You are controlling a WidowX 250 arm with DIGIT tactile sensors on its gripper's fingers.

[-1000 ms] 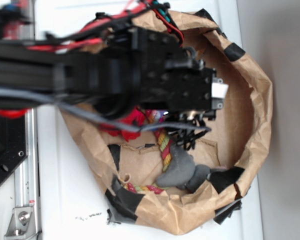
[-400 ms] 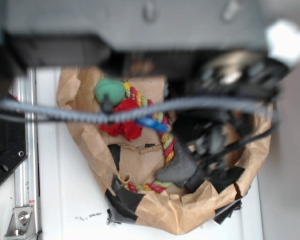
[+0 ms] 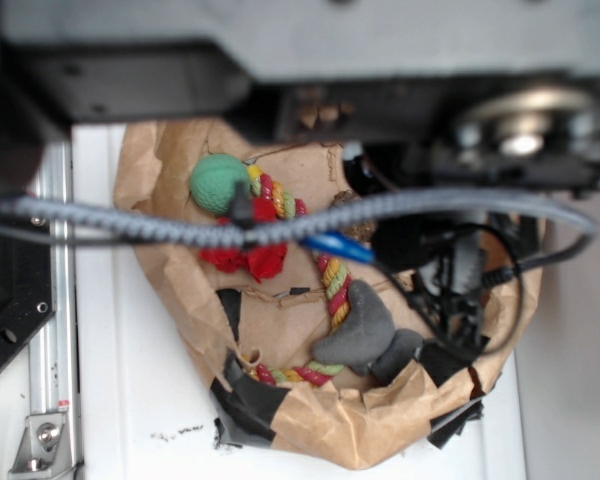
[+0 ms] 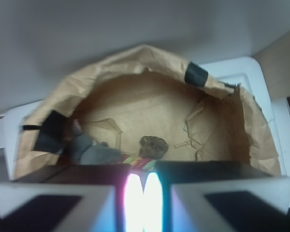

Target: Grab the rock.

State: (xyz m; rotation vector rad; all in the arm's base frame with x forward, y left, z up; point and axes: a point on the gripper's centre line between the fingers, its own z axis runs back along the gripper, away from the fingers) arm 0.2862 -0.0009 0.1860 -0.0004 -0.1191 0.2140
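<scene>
In the wrist view the rock [image 4: 153, 146], a small rough dark-brown lump, lies on the floor of the brown paper bag [image 4: 135, 104]. It sits just beyond my gripper [image 4: 143, 193], whose two pads are pressed together, shut on nothing. A grey curved piece [image 4: 97, 154] lies left of the rock, and a striped rope [image 4: 137, 162] runs between the rock and my fingertips. In the exterior view the blurred arm and its cable cross the bag [image 3: 310, 420]. The gripper [image 3: 458, 285] hangs over the bag's right side there. I can just pick out the rock in that view.
Inside the bag are a green ball [image 3: 218, 182], a red cloth [image 3: 252, 255], the coloured rope [image 3: 332, 285] and the grey piece [image 3: 358, 335]. Black tape patches the bag's crumpled walls [image 3: 250, 400]. A metal rail [image 3: 52, 330] runs along the left.
The arm has risen toward the exterior camera and gone out of focus, uncovering the green ball and rope. The gripper has stayed over the right side of the bag.
</scene>
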